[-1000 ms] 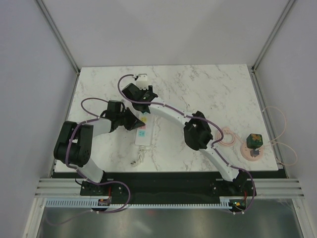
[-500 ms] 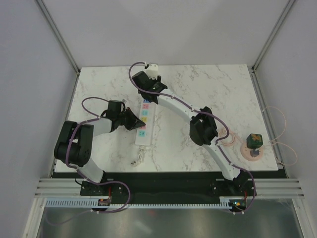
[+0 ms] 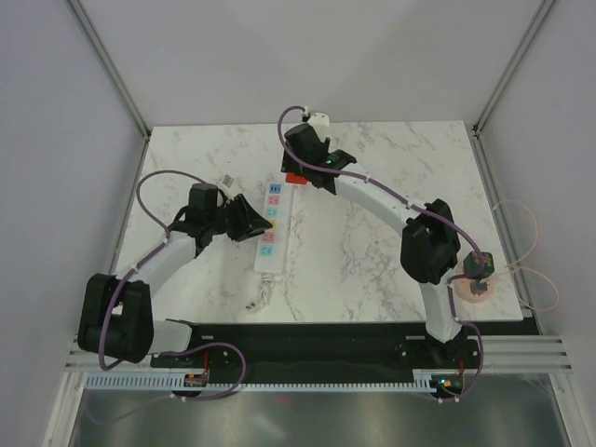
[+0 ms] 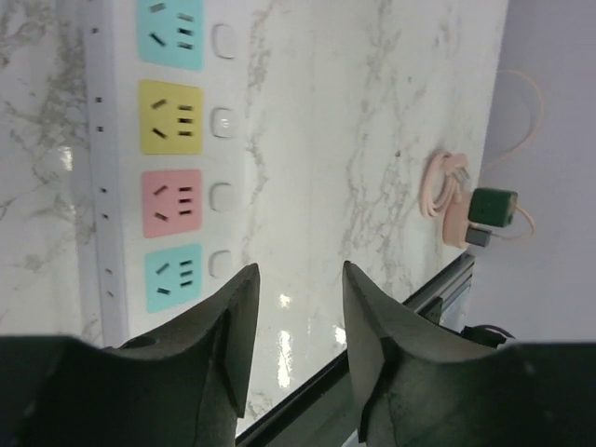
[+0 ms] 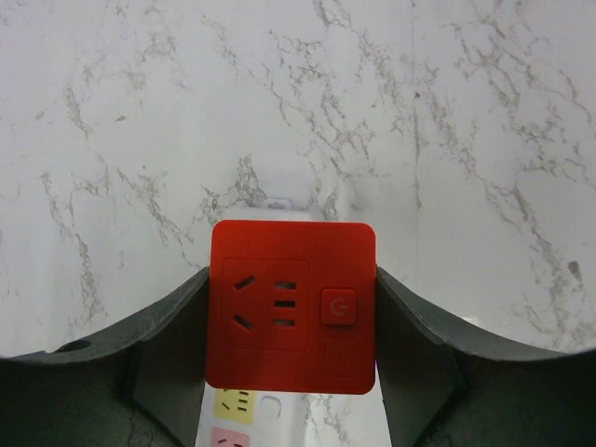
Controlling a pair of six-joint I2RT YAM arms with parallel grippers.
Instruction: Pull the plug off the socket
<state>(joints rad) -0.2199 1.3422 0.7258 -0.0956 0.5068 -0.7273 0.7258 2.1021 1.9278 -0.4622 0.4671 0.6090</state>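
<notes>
Right wrist: plug [image 5: 291, 312] clamped within right gripper [image 5: 291, 284].

Glossy marble-look tabletop [image 4: 372, 140], smooth red plastic plug [image 5: 291, 307] (matt), white plastic socket [image 4: 102, 140].

I'm seeing right gripper [image 5: 291, 279] clamping red plug [image 5: 291, 321], dark fingers [image 5: 163, 358] pressing against its left and right sides. Plug's face is pointing at camera, showing slots and square button [image 5: 338, 305]. White power strip [image 5: 284, 414] is running under plug toward bottom edge, yellow outlet [image 5: 237, 402] and pink outlet [image 5: 230, 438] peeking out below. Strip's end is poking out above plug. Marble table [image 5: 466, 140] is filling background. Plug is lifted, not seated.
</notes>
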